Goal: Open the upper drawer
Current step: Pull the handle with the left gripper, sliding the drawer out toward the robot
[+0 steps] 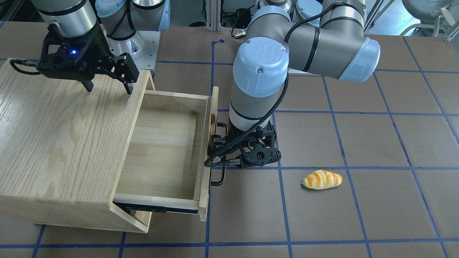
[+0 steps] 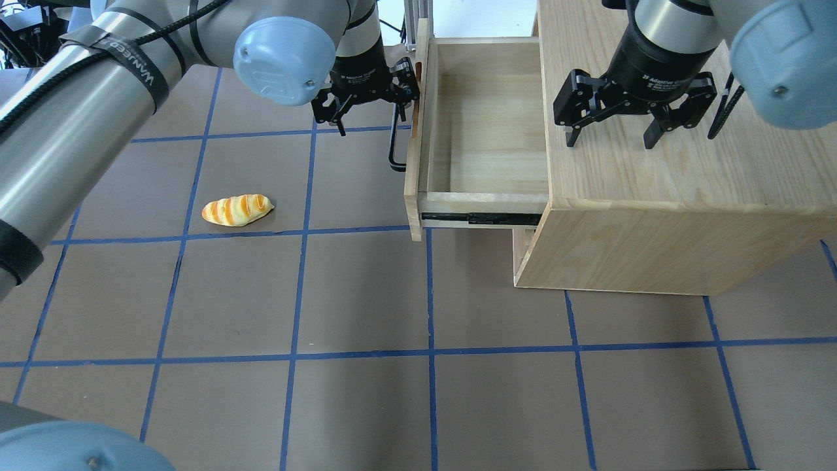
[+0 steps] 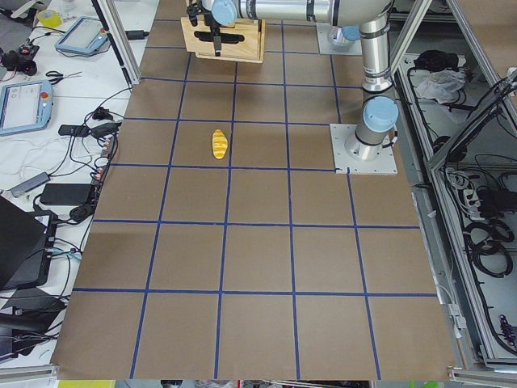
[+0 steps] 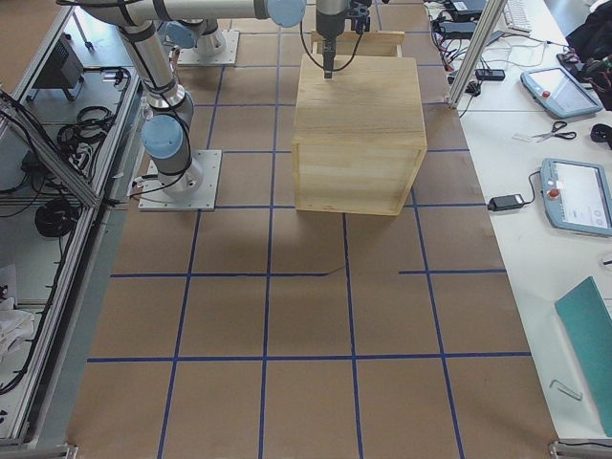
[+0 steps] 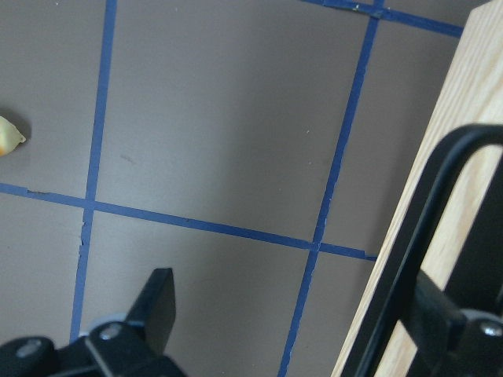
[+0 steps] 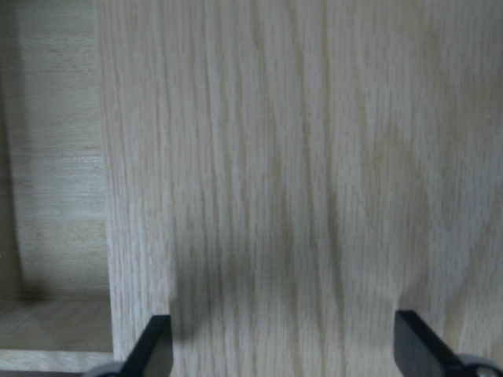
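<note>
The upper drawer sticks far out of the wooden cabinet, and you can see its bare floor with nothing in it. It is made of wood, so it is hard and should not bend or break easily. It looks light because it is empty. It rides on a black slide rail, so I think a soft, straight pull is enough to move it. The best place to hold is the long black bar handle on the front panel. The bar is thin and smooth, so it could slip if the pull goes sideways. The left gripper is right at that handle with its fingers spread apart. One finger seems to sit on the drawer side of the bar like a hook, not squeezing it. The right gripper hangs just over the cabinet's top, fingers wide, holding nothing. A little bread roll lies on the table, well apart from the drawer.
</note>
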Controlling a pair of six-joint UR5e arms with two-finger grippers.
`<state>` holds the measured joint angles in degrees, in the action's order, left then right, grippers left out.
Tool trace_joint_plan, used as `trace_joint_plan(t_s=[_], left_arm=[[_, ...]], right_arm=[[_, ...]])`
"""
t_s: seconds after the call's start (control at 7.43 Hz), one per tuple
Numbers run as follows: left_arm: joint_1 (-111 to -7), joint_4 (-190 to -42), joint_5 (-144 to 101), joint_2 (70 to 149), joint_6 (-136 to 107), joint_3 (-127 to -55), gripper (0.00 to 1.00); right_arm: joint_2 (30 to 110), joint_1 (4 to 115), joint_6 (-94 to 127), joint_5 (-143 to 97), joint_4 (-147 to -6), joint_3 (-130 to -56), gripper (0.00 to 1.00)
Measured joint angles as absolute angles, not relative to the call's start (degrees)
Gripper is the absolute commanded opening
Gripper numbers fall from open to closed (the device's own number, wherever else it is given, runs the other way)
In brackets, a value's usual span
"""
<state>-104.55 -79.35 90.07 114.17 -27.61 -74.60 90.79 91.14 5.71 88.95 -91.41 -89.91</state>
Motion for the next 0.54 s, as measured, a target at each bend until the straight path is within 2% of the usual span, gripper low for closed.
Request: trace_joint_plan(t_s=[0.54], left_arm=[[-104.3, -80.8, 90.1, 113.5, -27.9, -74.4, 1.0]], right_arm=[[90.8, 91.1, 5.7, 88.9, -91.4, -89.9, 1.0]])
